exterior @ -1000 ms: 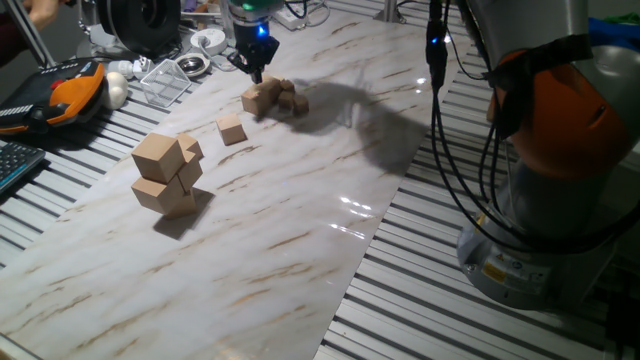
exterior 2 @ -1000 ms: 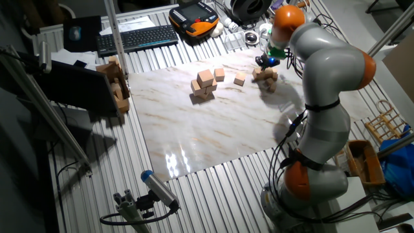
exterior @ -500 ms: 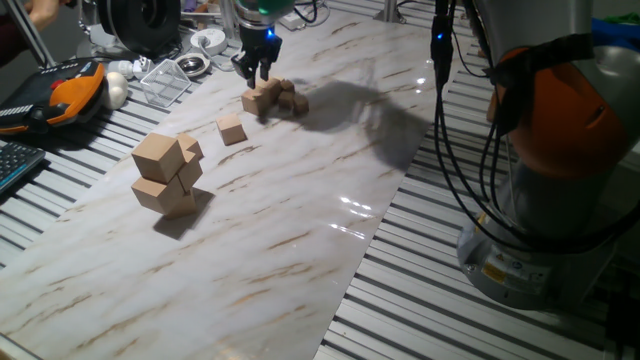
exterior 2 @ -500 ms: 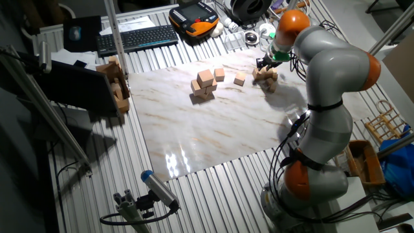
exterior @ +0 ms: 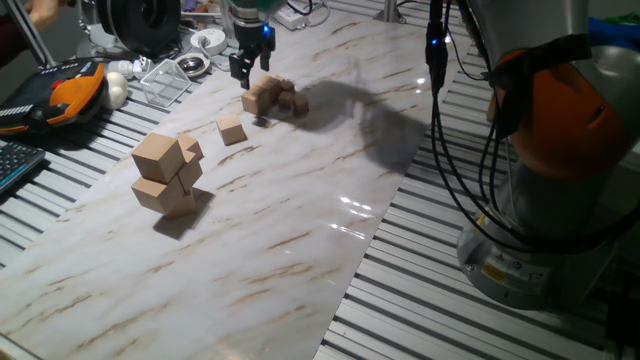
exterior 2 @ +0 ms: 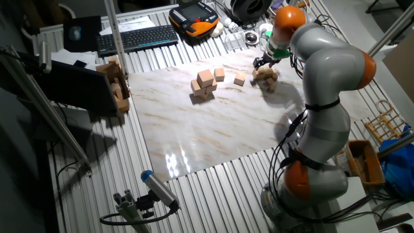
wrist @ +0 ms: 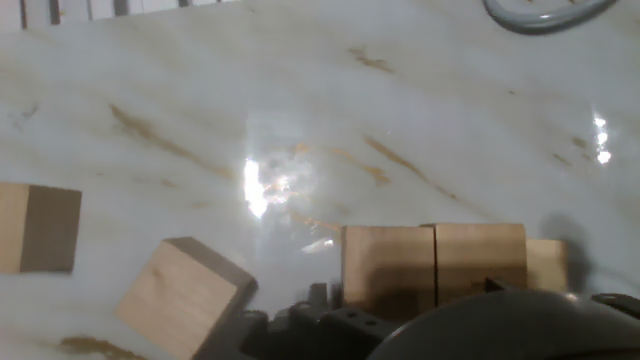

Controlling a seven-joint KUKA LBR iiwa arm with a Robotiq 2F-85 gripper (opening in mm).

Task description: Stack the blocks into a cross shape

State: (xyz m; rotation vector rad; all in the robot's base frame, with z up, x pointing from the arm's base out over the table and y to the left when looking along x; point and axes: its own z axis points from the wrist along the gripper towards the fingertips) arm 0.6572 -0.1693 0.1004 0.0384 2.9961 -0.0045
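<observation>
A cluster of light-tan wooden blocks (exterior: 266, 96) lies at the far end of the marble board, also seen in the other fixed view (exterior 2: 266, 76). One single block (exterior: 232, 130) lies apart, nearer the middle (exterior 2: 240, 79). My gripper (exterior: 247, 70) hangs just above and to the left of the cluster (exterior 2: 264, 62); its fingers look spread and hold nothing. In the hand view two blocks (wrist: 432, 264) sit side by side at the lower edge, a tilted block (wrist: 185, 293) lies lower left, and another block (wrist: 38, 228) is at the left edge. My fingers are partly visible there.
A pile of bigger tan cubes (exterior: 165, 173) stands left of the middle of the marble board (exterior: 300, 220). A clear plastic box (exterior: 165, 80), an orange teach pendant (exterior: 70, 88) and a keyboard (exterior 2: 136, 37) lie beyond the board's edge. The robot base (exterior: 560, 160) is at the right.
My gripper has stayed where it was, and its fingers have gone from together to spread. The blocks have not moved.
</observation>
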